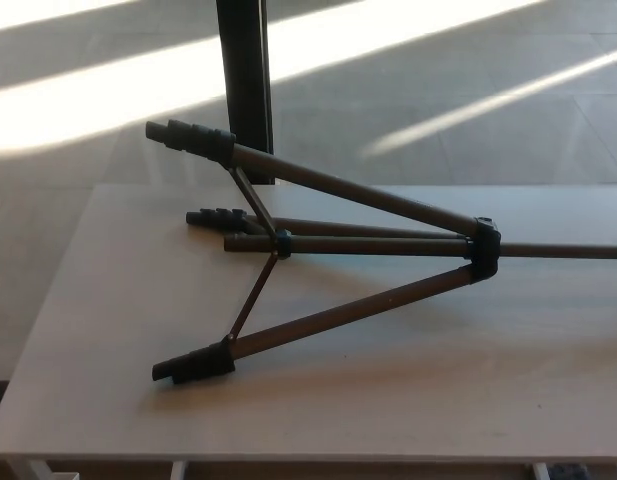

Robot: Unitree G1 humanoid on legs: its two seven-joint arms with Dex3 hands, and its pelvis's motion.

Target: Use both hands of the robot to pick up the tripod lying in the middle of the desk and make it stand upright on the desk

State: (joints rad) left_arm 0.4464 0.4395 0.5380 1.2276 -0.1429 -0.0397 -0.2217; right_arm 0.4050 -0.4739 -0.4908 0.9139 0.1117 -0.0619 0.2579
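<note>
Tripod (338, 250) lying on its side mid-desk (408, 400), legs splayed leftward — nothing yet lifted. You see neither hand, so finger state cannot be told; grasping and uprighting remain.

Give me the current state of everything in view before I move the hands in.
Tripod: lying on its side on the desk, legs spread, feet toward picture left, centre column running off the right edge.
Desk: carrying only the tripod.
Left hand: not in view.
Right hand: not in view.
</note>
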